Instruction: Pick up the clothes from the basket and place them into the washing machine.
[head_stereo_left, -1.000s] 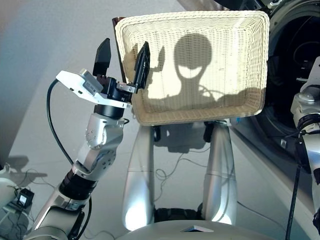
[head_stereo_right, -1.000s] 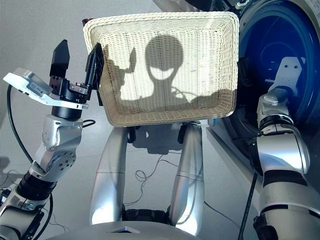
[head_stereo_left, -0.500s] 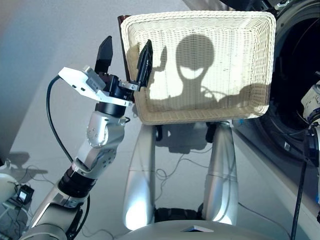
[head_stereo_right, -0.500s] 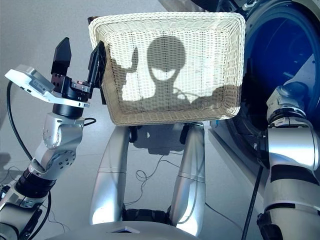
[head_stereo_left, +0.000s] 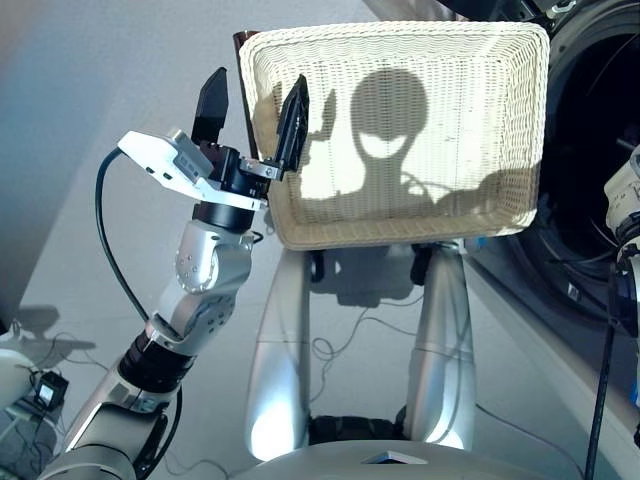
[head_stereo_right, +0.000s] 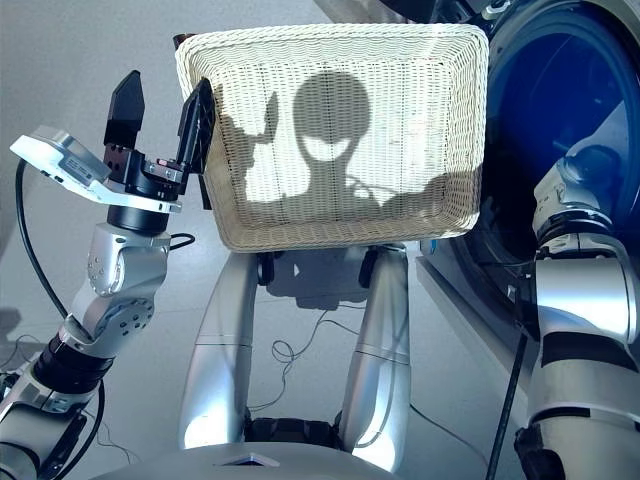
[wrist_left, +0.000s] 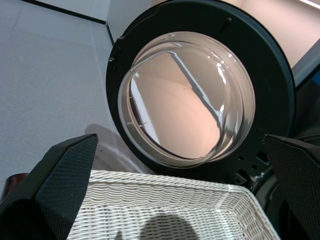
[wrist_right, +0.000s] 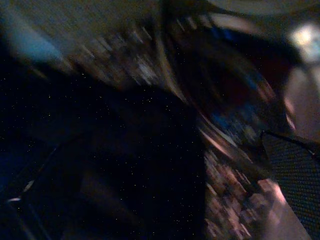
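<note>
Change since earlier frames: between the earlier head views and now, our right arm (head_stereo_right: 585, 290) has reached deeper toward the drum mouth; our left gripper (head_stereo_left: 250, 110) has barely shifted.
Basket: we see the shallow rectangular cream woven-wicker basket (head_stereo_left: 400, 235) holding no garments.
Clothes location: no navy, red-orange or black garment can be identified in any view; we judge they are already in the dark grey glossy front-loading washing machine (head_stereo_right: 560, 120), but cannot confirm.
Left jaws: released, spread wide, straddling the basket's left rim and holding nothing.
Right jaws: out of the head views; the wrist view is too dark and smeared, so we cannot tell their state.
Handling: we judge the garments soft, light and limp; pinch a bunched fold, not a flat edge.
Door: the round black-rimmed glass porthole door (wrist_left: 187, 97) stands open beyond the basket.
Hidden: the drum interior.
</note>
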